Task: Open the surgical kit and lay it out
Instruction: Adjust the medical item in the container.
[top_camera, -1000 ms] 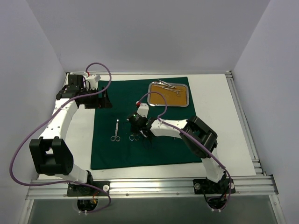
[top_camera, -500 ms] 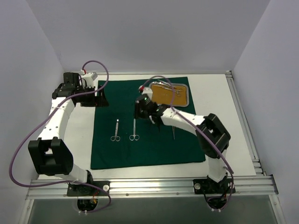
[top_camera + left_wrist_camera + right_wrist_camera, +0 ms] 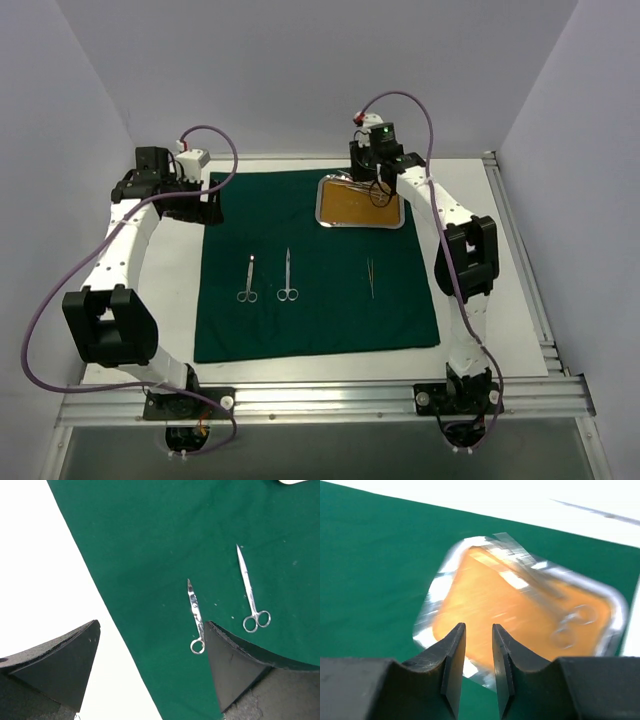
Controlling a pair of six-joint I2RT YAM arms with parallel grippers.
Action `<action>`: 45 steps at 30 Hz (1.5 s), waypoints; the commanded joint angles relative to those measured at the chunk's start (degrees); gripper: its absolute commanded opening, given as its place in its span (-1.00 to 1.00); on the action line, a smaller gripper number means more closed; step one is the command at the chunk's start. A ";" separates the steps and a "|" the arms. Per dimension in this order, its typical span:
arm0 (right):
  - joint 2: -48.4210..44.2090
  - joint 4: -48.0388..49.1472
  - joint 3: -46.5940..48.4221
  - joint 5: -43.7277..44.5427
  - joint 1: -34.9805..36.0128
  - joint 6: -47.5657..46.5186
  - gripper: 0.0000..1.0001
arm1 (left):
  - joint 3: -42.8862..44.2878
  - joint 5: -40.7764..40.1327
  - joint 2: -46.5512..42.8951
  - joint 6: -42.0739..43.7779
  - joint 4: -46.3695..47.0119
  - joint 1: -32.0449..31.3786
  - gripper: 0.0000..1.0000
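Observation:
The dark green drape (image 3: 320, 310) lies spread flat on the table. On it lie two pairs of silver scissors (image 3: 247, 280) (image 3: 287, 275) side by side and slim tweezers (image 3: 371, 278) to their right. The steel tray (image 3: 330, 222) with tan liner sits at the drape's far edge. My right gripper (image 3: 380, 190) hovers over the tray (image 3: 432, 605), its jaws narrowly open with nothing between them (image 3: 478, 626). Blurred silver instruments (image 3: 570, 625) lie in the tray. My left gripper (image 3: 207, 205) hangs wide open over the drape's far left edge (image 3: 152, 625), clear of both scissors (image 3: 195, 612) (image 3: 250, 590).
Bare white table (image 3: 170, 280) flanks the drape on the left and right. White walls (image 3: 90, 120) enclose the back and sides. An aluminium rail (image 3: 320, 400) with both arm bases runs along the near edge. Purple cables loop off each arm.
My right arm left the second pair of scissors lying beside the first and swung from mid-drape back to above the tray. The left arm barely shifted.

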 commanded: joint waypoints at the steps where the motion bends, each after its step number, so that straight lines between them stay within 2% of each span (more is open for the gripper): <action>1: 5.77 -3.17 6.07 -2.14 -4.54 -7.30 -0.50 | 3.84 -1.12 2.59 1.12 -0.04 0.17 0.88; 3: 12.34 -4.13 11.93 -2.93 -5.78 -9.68 -0.38 | 4.80 -1.47 4.96 0.60 0.31 0.17 0.88; 8: 21.41 -8.62 23.65 -5.57 -6.92 -13.38 -0.31 | 6.82 -2.61 8.30 0.15 -0.12 0.26 0.88; 17: 25.82 0.51 24.10 -14.62 -9.92 -9.34 -0.28 | 7.97 -3.75 11.38 -0.02 -0.47 0.09 0.88; 25: 28.37 0.87 24.19 -16.29 -10.00 -9.17 -0.28 | 8.15 -4.37 12.61 0.15 -0.39 0.17 0.88; 32: 31.53 0.00 27.25 -18.05 -10.00 -9.25 -0.17 | 8.32 -4.20 13.58 0.07 -0.56 0.09 0.88; 35: 32.68 -1.41 28.23 -20.07 -9.83 -9.69 -0.21 | 8.50 -4.11 13.85 0.15 -0.65 0.09 0.88; 37: 32.07 -1.42 27.36 -20.25 -9.65 -9.87 -0.32 | 8.50 -4.11 14.02 0.07 -0.56 0.09 0.88; 40: 29.79 -0.11 24.02 -20.07 -9.48 -10.31 -0.53 | 8.76 -4.19 14.37 0.15 -0.65 0.17 0.88; 45: 25.21 2.28 16.37 -19.81 -9.04 -11.89 -0.63 | 8.85 -4.19 14.64 0.24 -0.65 0.09 0.88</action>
